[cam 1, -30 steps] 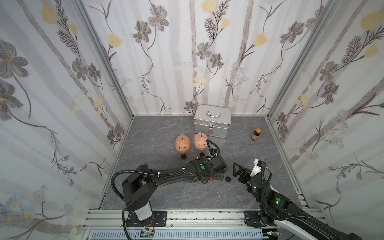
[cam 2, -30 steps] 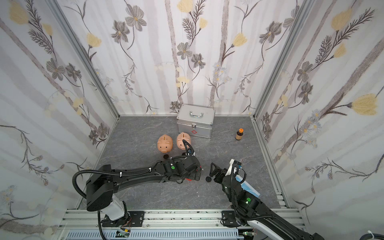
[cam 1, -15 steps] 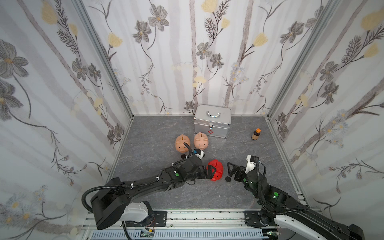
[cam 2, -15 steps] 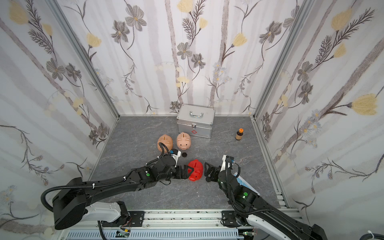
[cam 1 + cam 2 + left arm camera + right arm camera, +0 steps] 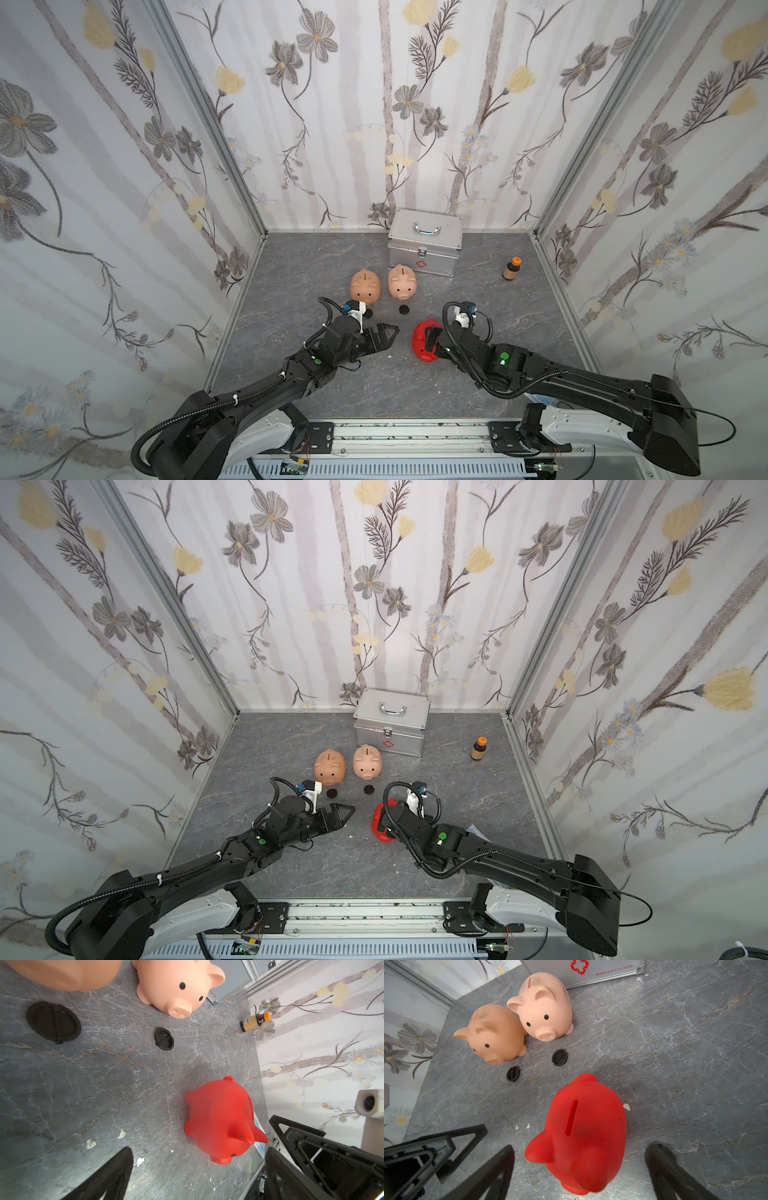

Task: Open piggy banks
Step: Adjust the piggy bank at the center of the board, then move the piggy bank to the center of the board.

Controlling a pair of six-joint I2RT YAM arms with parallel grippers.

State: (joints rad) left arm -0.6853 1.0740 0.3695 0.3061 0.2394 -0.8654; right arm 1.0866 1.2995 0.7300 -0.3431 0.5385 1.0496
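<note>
Grey marbled flooring (image 5: pixel 478 386) lies between floral-papered walls. In both top views the left gripper (image 5: pixel 384 338) hovers spread wide and empty, apart from the red piggy bank (image 5: pixel 420 347), which stands upright at the tips of the right gripper (image 5: pixel 434 343). Past both sets of fingers stand the peach piggy bank (image 5: pixel 365 286) and the pink piggy bank (image 5: pixel 402 282), with a loose black plug (image 5: pixel 331 792) and a second plug (image 5: pixel 368 789) lying before them (the silver case (image 5: pixel 424 249) and brown bottle (image 5: pixel 512 269) are farther back). From the left wrist, the red piggy bank sits just ahead of one fingertip (image 5: pixel 278 1172), untouched. From the right wrist, wide-set fingers (image 5: pixel 500 1167) flank it, slot upward, neither pad touching.
</note>
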